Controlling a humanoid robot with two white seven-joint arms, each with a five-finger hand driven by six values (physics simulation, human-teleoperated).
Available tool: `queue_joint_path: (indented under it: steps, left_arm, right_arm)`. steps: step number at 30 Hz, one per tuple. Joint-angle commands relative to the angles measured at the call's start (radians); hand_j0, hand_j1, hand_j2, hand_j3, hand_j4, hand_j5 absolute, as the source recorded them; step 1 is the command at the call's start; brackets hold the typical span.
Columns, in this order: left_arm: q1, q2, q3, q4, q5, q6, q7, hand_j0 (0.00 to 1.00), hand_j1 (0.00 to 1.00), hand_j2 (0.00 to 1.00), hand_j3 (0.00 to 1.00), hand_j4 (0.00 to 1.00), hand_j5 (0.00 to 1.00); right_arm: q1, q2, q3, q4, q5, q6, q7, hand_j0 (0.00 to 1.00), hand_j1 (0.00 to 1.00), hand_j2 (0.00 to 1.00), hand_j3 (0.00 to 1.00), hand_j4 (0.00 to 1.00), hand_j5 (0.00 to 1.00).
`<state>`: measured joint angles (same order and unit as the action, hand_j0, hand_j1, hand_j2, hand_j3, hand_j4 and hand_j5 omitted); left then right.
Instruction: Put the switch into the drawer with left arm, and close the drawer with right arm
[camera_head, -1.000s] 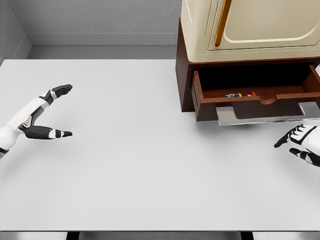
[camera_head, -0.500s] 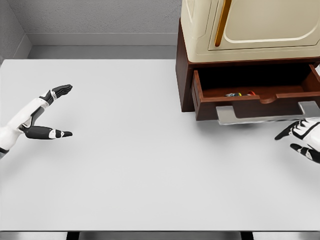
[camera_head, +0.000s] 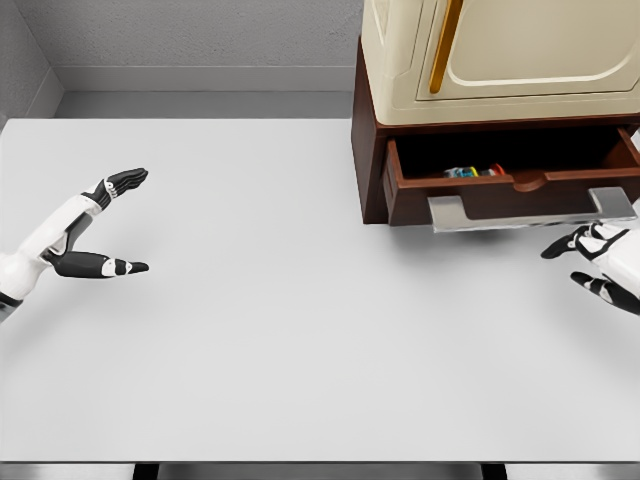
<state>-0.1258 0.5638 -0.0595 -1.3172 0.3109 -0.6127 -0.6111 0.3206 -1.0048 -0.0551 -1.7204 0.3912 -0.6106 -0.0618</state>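
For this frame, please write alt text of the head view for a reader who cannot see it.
A brown drawer under a cream cabinet stands partly open with a small colourful switch inside, and the right hand, fingers spread, sits just below its metal handle. The left hand rests open over the white table at far left.

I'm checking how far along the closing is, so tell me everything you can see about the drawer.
The drawer is dark reddish-brown, wood-looking, set at the base of a matching cabinet under a cream unit. It stands partly open, its front pulled toward the table. A flat grey metal handle spans the front. Small colourful parts of the switch show inside. The right hand hovers just below the handle's right end, fingers open; contact is unclear.
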Motion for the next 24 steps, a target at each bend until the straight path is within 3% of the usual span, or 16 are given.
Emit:
queue_joint_path:
  steps: [1,10,14,24]
  left_arm:
    - [0.000,0.001,0.000,-0.001,0.008,0.002,0.000,1.00,1.00,1.00,1.00,1.00,1.00]
    - [0.000,0.001,0.000,-0.001,0.008,0.002,0.000,1.00,1.00,1.00,1.00,1.00,1.00]
    - [0.000,0.001,0.000,-0.001,0.008,0.002,0.000,1.00,1.00,1.00,1.00,1.00,1.00]
    - [0.000,0.001,0.000,-0.002,0.008,0.002,0.000,1.00,1.00,1.00,1.00,1.00,1.00]
  right_arm:
    - [0.000,-0.009,0.012,-0.004,-0.051,0.000,-0.026,0.61,0.61,0.61,0.61,0.61,0.61]
    - [0.009,-0.023,0.037,-0.005,-0.045,0.000,-0.032,0.60,0.60,0.60,0.60,0.60,0.60]
    - [0.015,-0.026,0.035,-0.045,-0.043,0.000,-0.020,0.60,0.60,0.60,0.60,0.60,0.60]
    - [-0.008,-0.112,0.021,-0.047,-0.048,0.000,-0.016,0.61,0.61,0.61,0.61,0.61,0.61]
